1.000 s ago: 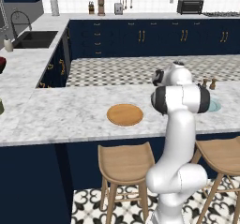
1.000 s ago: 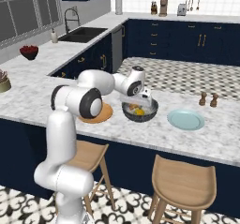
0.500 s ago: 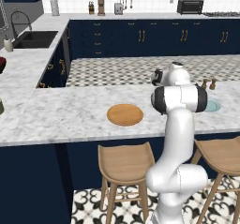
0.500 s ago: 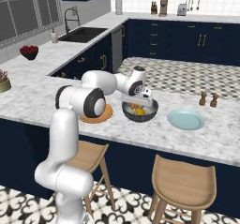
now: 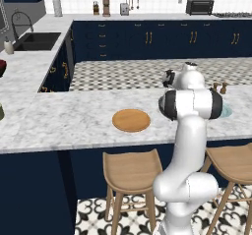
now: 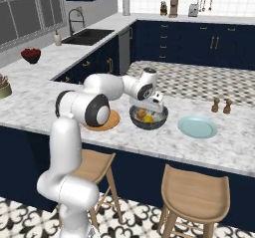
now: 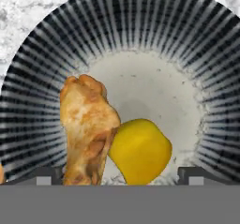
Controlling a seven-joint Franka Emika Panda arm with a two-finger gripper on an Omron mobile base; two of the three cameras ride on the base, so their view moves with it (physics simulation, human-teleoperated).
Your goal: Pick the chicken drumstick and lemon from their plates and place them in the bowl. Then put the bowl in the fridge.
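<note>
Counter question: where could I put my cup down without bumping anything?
Bare marble runs wide left of the wooden plate. A smaller bare patch lies between the bowl and the blue plate. Both plates sit bare too. It is crowded at the bowl: drumstick and lemon inside, open end effector right above.

You face a white marble counter (image 6: pixel 234 147). On it, a tan wooden plate (image 5: pixel 131 120) sits at nine o'clock of the dark bowl (image 6: pixel 149 120); a pale-blue plate (image 6: pixel 197 127) at three o'clock.
</note>
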